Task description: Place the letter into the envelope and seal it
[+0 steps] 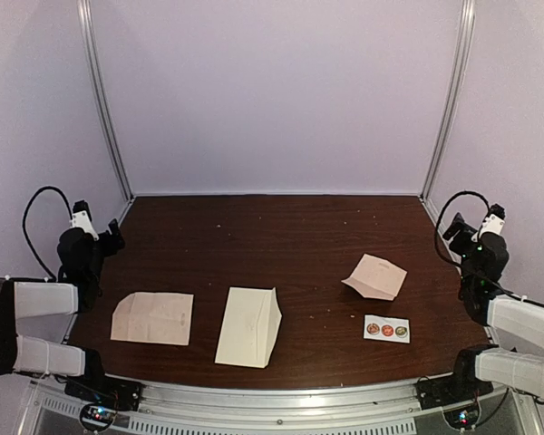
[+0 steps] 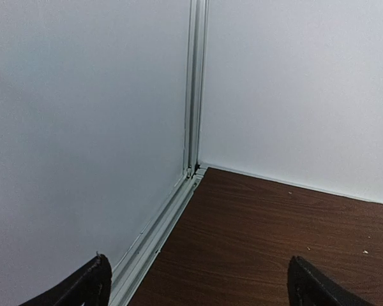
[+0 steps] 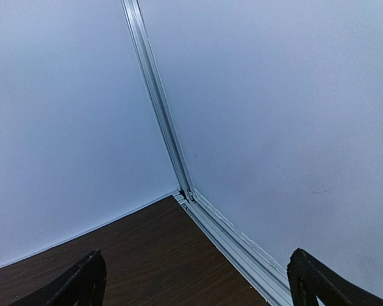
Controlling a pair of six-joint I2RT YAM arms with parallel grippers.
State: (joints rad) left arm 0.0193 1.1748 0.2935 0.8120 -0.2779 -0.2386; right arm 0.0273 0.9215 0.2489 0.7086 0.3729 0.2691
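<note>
At centre-front, envelope [image 1: 245, 328] lies w/ long axis near-far, flap tip rt

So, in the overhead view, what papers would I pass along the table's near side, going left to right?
pinkish creased sheet → envelope → sticker strip
</note>
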